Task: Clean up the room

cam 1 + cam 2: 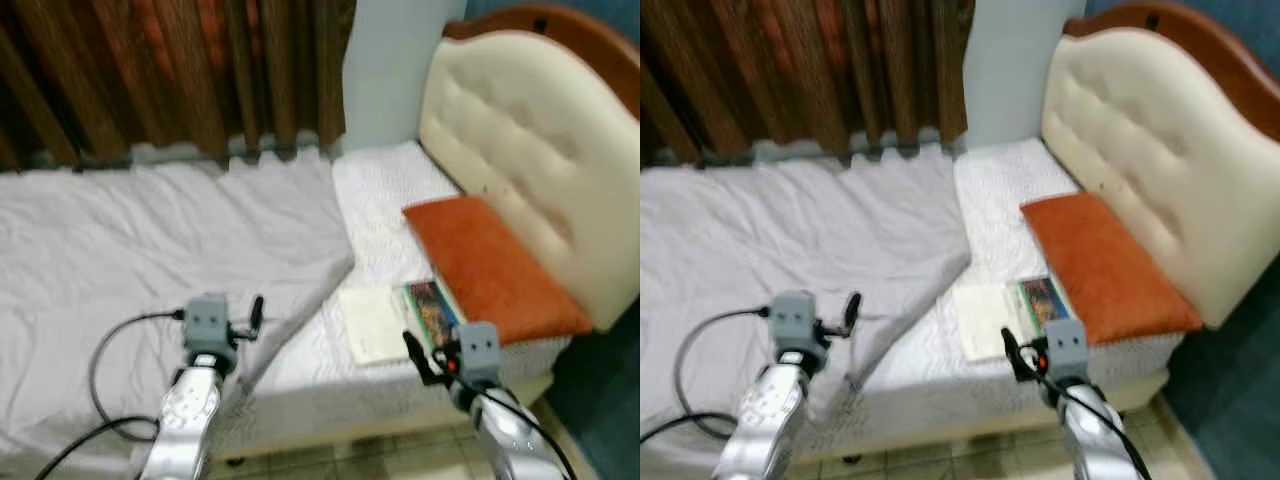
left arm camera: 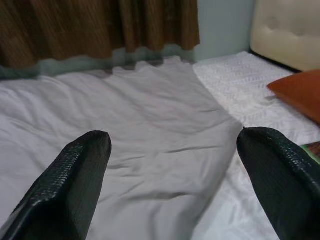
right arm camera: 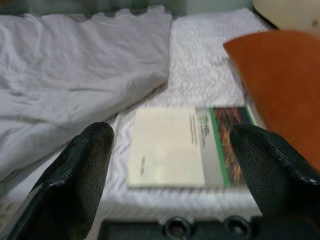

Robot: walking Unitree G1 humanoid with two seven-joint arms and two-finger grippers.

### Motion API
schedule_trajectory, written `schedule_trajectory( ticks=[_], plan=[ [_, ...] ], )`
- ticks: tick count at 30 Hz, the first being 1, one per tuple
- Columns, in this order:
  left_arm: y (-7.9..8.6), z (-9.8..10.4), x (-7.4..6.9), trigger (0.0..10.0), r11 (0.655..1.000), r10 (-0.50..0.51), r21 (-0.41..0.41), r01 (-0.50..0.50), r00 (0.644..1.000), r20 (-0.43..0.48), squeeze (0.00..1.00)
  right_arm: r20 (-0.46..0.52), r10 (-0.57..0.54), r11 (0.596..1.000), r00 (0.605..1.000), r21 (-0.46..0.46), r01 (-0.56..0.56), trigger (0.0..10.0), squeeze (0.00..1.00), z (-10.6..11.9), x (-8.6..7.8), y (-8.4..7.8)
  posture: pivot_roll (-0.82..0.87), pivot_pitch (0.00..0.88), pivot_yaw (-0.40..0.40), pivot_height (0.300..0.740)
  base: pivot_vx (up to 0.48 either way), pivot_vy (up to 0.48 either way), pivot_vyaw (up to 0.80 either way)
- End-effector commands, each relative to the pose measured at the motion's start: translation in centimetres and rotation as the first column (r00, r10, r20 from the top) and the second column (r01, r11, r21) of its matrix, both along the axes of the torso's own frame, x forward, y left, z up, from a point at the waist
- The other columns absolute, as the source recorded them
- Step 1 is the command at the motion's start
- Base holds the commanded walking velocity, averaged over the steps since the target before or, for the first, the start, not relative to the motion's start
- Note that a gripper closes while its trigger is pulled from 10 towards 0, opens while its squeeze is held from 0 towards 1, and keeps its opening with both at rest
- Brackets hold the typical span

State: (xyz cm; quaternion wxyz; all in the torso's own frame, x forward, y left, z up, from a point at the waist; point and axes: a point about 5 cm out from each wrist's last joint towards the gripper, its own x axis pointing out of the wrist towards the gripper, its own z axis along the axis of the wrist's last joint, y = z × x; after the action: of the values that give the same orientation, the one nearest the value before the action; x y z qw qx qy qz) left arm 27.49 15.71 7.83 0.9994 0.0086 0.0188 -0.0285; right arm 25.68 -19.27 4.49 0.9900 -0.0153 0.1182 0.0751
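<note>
A book (image 1: 372, 325) with a cream cover and a picture strip along one side lies flat on the white mattress (image 1: 385, 195), near the bed's front edge. It touches an orange pillow (image 1: 490, 265) lying against the headboard. A crumpled pale grey sheet (image 1: 150, 240) covers the bed's left part. My right gripper (image 1: 415, 355) hovers open just in front of the book (image 3: 185, 145), level with the bed edge. Over the sheet's front part (image 2: 150, 120), my left gripper (image 1: 255, 312) is open and holds nothing.
A cream tufted headboard (image 1: 530, 140) with a wooden rim stands at the right. Brown curtains (image 1: 170, 70) hang behind the bed. Tiled floor (image 1: 370, 460) shows below the bed edge, with a dark blue surface (image 1: 600, 400) at the far right. A black cable (image 1: 110, 350) loops by my left arm.
</note>
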Motion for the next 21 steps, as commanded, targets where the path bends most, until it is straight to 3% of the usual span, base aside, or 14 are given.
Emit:
schedule_trajectory(
  ticks=[1,11,21],
  plan=[
    [-0.4,0.4,-0.2,10.0,1.0,-0.024,-0.005,0.024,1.0,0.003,0.0,0.003,-0.01,1.0,1.0,0.014,0.01,10.0,0.0,0.1,-0.3,-0.4,0.0,0.01,0.009,0.74,0.0,0.48,0.0],
    [-1.4,1.0,0.7,10.0,0.999,-0.033,0.01,0.033,0.999,-0.006,0.0,0.002,0.03,1.0,1.0,0.0,-0.03,10.0,0.0,0.0,0.7,0.6,0.0,0.0,0.017,0.74,0.0,0.468,0.07],
    [-1.3,1.4,2.2,10.0,0.998,-0.026,0.053,0.026,1.0,-0.002,0.0,-0.007,0.059,0.998,0.998,-0.009,-0.059,10.0,0.0,-0.2,1.2,0.7,-0.01,0.0,0.021,0.74,0.0,0.0,0.65]
  ],
)
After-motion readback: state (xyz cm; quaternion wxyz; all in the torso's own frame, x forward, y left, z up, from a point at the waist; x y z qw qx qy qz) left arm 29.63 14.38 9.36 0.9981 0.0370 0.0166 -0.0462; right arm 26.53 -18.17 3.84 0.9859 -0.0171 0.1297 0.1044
